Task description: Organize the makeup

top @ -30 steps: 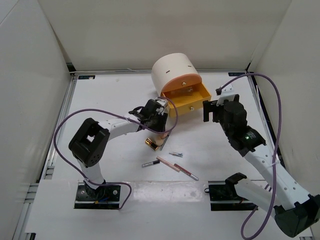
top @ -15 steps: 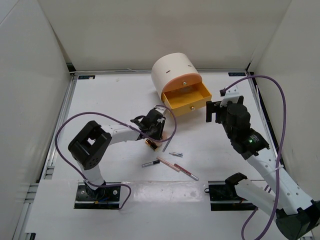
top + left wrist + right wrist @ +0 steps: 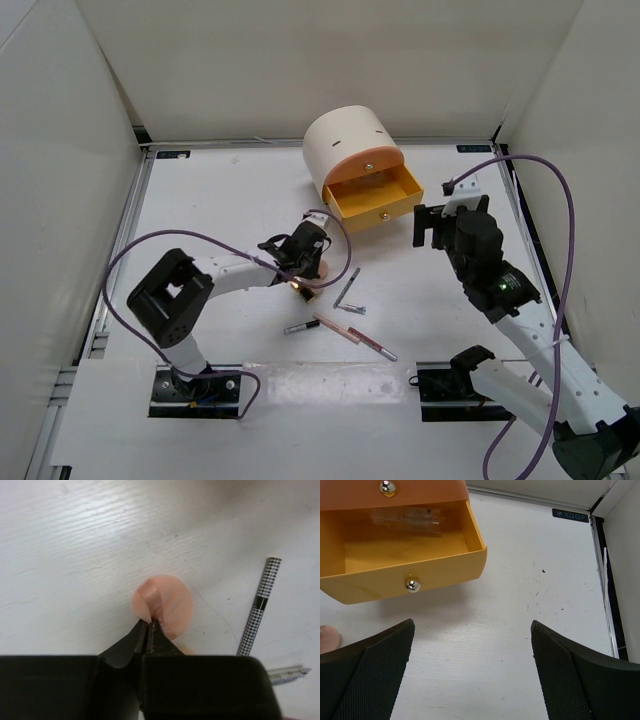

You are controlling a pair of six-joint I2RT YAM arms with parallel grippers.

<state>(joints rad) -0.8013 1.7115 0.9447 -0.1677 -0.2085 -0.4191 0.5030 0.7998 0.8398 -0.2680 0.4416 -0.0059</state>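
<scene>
My left gripper (image 3: 148,625) is shut, its tips pinching the near edge of a peach sponge (image 3: 162,605) that rests on the white table. From above, the left gripper (image 3: 305,262) is low at mid-table with the sponge (image 3: 323,268) at its right side. A houndstooth-patterned tube (image 3: 259,607) lies just right of the sponge. A gold lipstick (image 3: 298,288) lies close below the gripper. My right gripper (image 3: 472,630) is open and empty, hovering right of the open orange drawer (image 3: 400,575). A clear bottle (image 3: 407,516) lies inside the drawer.
The cream cylindrical box (image 3: 345,140) stands at the back centre with its drawer (image 3: 375,195) pulled out toward me. Thin pencils (image 3: 345,330) and a short dark stick (image 3: 300,326) lie near the front. White walls enclose the table (image 3: 220,200).
The left gripper has dropped toward the table and closed on the sponge. The houndstooth tube now shows beside it. The right arm drifted slightly right, still open.
</scene>
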